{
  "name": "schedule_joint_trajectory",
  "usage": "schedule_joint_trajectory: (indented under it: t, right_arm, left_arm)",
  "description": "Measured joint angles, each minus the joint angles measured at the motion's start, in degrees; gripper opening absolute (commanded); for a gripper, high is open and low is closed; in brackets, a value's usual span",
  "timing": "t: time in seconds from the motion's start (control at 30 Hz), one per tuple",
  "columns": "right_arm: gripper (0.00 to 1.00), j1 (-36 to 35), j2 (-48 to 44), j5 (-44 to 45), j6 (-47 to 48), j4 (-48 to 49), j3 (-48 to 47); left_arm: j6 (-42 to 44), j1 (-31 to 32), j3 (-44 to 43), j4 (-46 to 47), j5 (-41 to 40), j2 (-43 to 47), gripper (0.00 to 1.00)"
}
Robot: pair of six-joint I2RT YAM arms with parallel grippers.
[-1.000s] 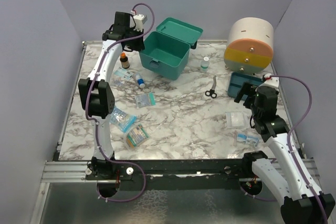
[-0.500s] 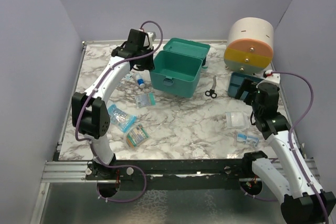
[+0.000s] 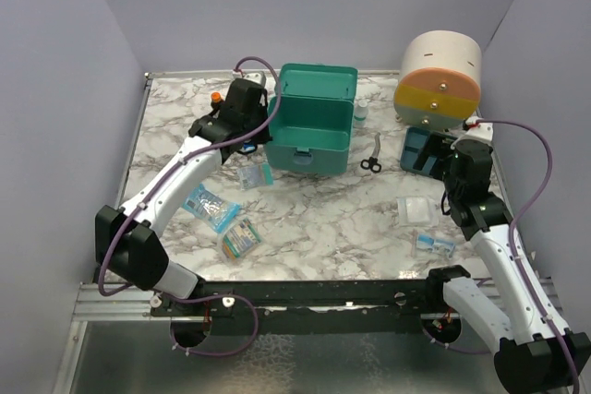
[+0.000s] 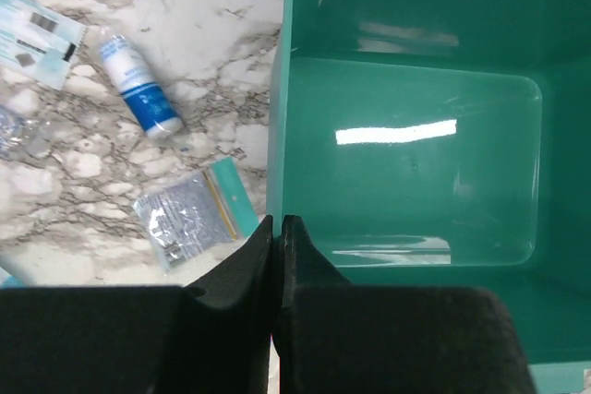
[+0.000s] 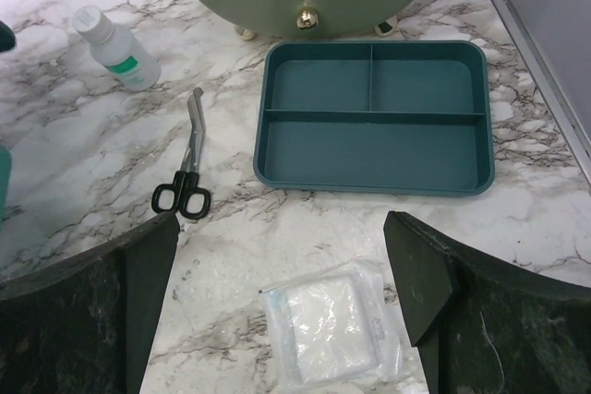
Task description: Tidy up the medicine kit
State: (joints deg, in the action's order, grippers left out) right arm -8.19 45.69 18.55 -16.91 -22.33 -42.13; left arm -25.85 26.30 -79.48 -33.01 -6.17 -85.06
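The medicine kit (image 3: 314,126) is a teal-green box standing open at the back middle, its lid raised behind it and its inside empty. My left gripper (image 3: 261,133) is shut on the kit's left wall. In the left wrist view the gripper (image 4: 278,225) pinches that thin wall of the kit (image 4: 406,154) between its fingers. My right gripper (image 3: 438,160) is open and empty at the right. In the right wrist view the gripper (image 5: 282,228) hangs above a clear gauze packet (image 5: 328,329), short of the flat teal tray (image 5: 374,117).
Scissors (image 3: 372,156) and a clear bottle (image 3: 360,115) lie right of the kit. The round drawer unit (image 3: 440,80) stands back right, the tray (image 3: 427,149) before it. A white-blue bottle (image 4: 138,99), a foil packet (image 3: 256,175), packets (image 3: 211,208) and an amber bottle (image 3: 216,99) lie left.
My left arm has pulled the kit to the right and nearer, turning it square to the table. The right gripper has shifted slightly towards the tray.
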Motion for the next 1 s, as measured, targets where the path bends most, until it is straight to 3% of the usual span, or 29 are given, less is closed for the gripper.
schedule_joint_trajectory:
  t: [0.47,1.0]
  right_arm:
    - [0.95,0.0,-0.5,-0.4,-0.4,-2.6,-1.5]
    - [0.95,0.0,0.6,-2.4,-0.4,-4.2,-3.6]
  left_arm:
    - [-12.4,3.5,11.6,0.6,-9.3,2.6,0.0]
    - [-19.9,4.2,18.6,4.4,-10.9,2.7,0.0]
